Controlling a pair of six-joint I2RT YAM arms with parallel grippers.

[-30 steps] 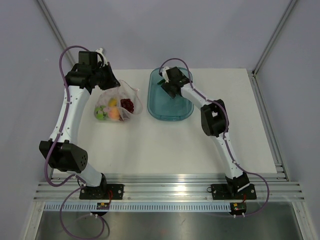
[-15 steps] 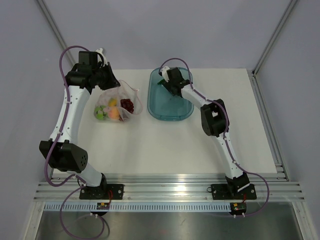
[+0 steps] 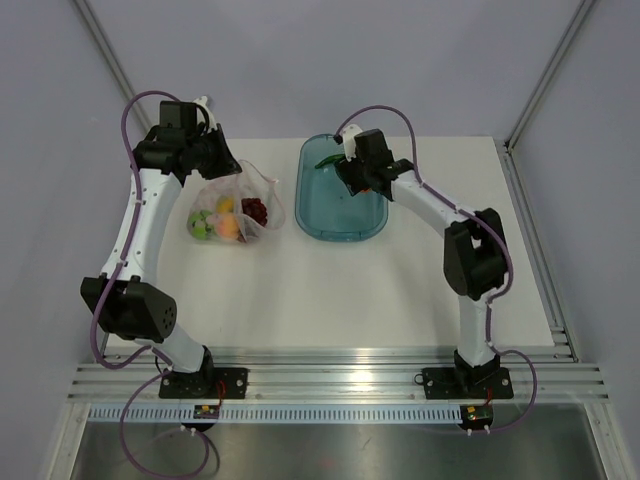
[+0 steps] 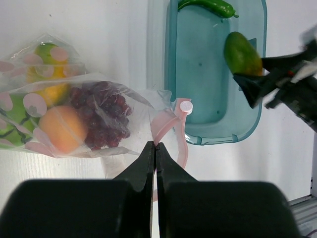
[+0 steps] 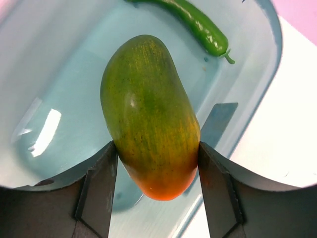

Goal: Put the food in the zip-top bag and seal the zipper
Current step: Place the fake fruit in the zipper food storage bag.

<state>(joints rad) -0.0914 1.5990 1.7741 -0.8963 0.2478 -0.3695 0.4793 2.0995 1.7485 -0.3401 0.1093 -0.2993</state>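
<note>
The bag lies left of tray.

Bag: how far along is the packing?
Done: grapes, a peach and other fruit sit inside the bag, whose mouth the left claw pinches. In hand: the right claw holds a mango above the tray. Left: bagging it, perhaps the pepper too, then sealing.

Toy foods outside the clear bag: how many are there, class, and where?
2. A mango is gripped by the right gripper over the teal tray; a green pepper lies in the tray's far end. Others could be hidden from view.
</note>
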